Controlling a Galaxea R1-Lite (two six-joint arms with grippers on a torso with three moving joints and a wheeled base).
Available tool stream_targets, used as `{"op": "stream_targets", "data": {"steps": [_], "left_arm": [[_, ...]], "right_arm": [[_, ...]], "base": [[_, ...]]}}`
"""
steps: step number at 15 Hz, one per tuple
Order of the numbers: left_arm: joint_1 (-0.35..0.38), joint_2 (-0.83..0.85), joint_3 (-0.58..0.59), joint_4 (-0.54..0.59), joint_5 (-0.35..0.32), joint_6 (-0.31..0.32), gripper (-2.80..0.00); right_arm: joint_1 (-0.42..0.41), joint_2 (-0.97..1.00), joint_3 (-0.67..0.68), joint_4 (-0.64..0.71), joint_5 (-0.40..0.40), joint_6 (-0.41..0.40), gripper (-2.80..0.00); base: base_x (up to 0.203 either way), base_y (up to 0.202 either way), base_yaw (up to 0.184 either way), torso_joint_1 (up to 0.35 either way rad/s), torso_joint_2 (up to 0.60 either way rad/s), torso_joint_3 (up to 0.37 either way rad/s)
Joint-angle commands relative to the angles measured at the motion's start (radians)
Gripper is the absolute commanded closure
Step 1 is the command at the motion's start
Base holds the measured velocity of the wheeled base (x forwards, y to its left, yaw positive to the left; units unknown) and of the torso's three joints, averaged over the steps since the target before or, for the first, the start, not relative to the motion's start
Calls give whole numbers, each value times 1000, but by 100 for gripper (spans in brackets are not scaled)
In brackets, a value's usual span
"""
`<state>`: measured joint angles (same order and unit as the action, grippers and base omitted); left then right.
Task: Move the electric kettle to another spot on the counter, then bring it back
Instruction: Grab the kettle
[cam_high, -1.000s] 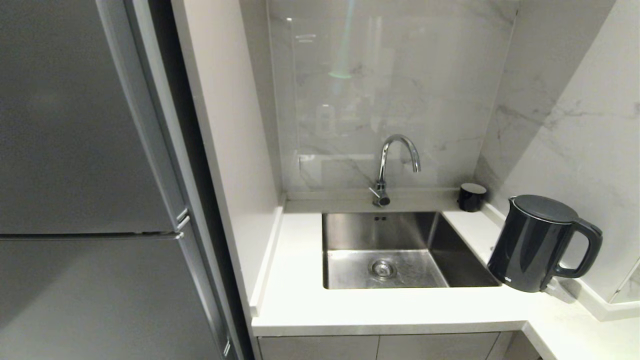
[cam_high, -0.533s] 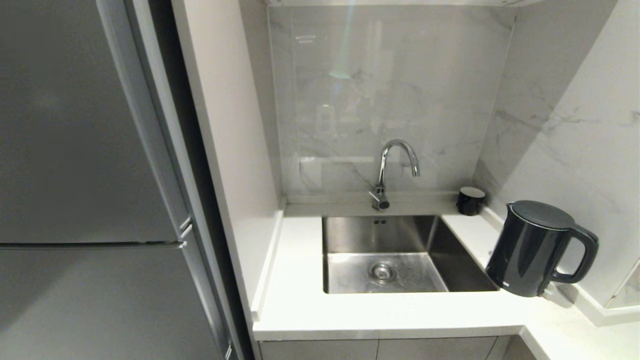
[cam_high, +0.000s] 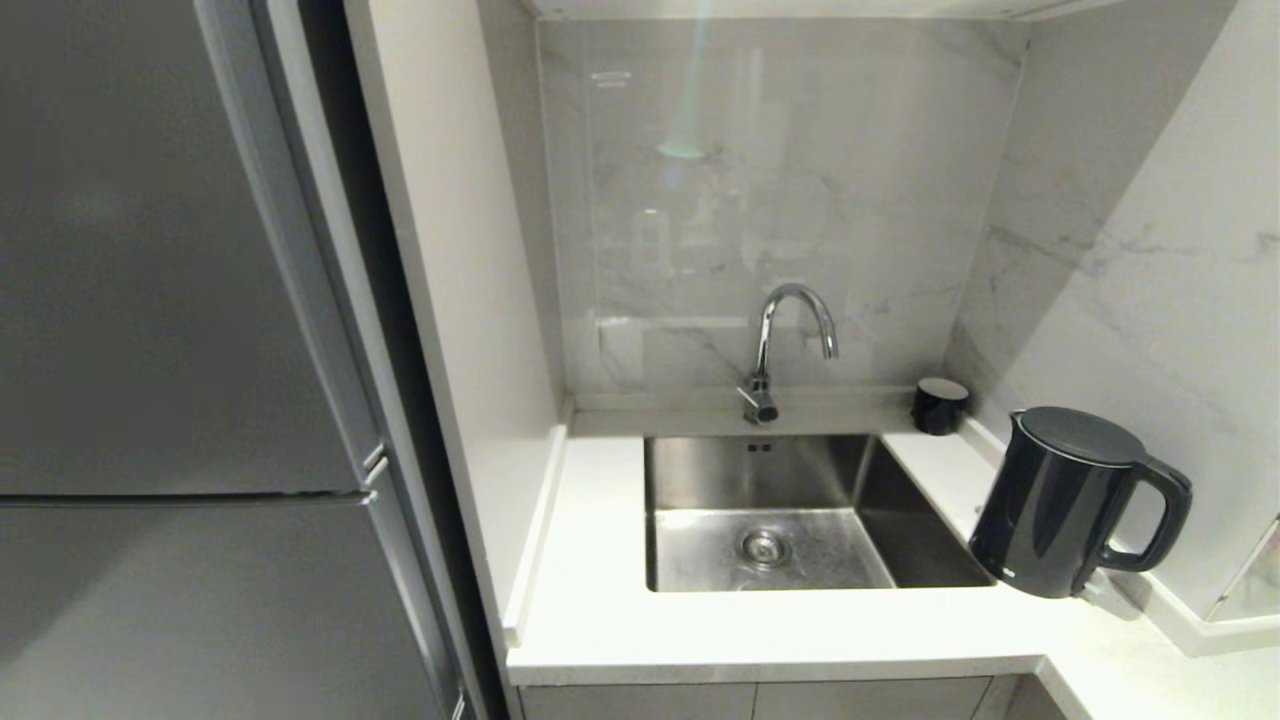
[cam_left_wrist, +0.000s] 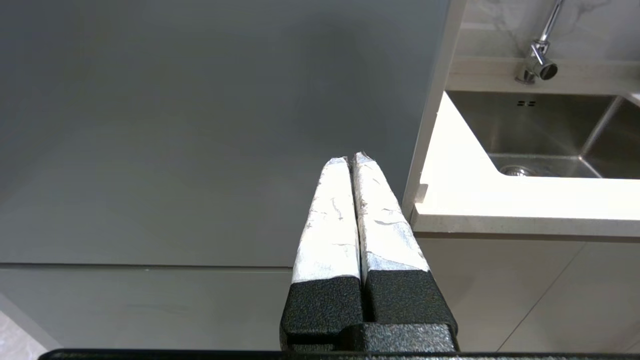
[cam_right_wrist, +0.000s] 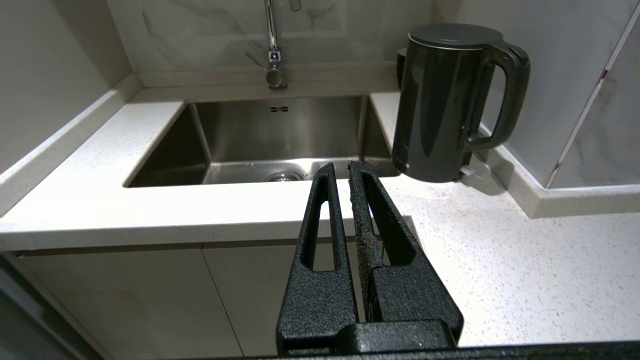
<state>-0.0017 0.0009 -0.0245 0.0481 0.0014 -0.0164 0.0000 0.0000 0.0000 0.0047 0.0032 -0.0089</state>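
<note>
Camera view had just crept upward, nothing else moved. Tall glossy black electric kettle (cam_high: 1062, 505) sat untouched on the white speckled counter (cam_high: 760, 630) right of the sink; left gripper (cam_left_wrist: 351, 160) and right gripper (cam_right_wrist: 341, 169) both clenched, empty, so not started.

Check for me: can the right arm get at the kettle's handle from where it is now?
Probably yes. In the right wrist view the right gripper, shut, hangs off the counter edge, and bare worktop lies between it and the electric kettle. Its handle faces away from the sink, unobstructed.

One electric kettle (cam_high: 1060, 505), one small black cup (cam_high: 940, 405), one tap (cam_high: 785, 345), one sink (cam_high: 700, 475), two hands
</note>
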Motion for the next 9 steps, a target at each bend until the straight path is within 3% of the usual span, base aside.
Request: {"op": "stream_targets", "data": {"steps": [1,9], "left_arm": [[0,1,0,-1,0,0,0],[0,1,0,-1,0,0,0]], "right_arm": [[0,0,0,0,0,0,0],[0,0,0,0,0,0,0]], "base": [[0,0,0,0,0,0],[0,0,0,0,0,0]]}}
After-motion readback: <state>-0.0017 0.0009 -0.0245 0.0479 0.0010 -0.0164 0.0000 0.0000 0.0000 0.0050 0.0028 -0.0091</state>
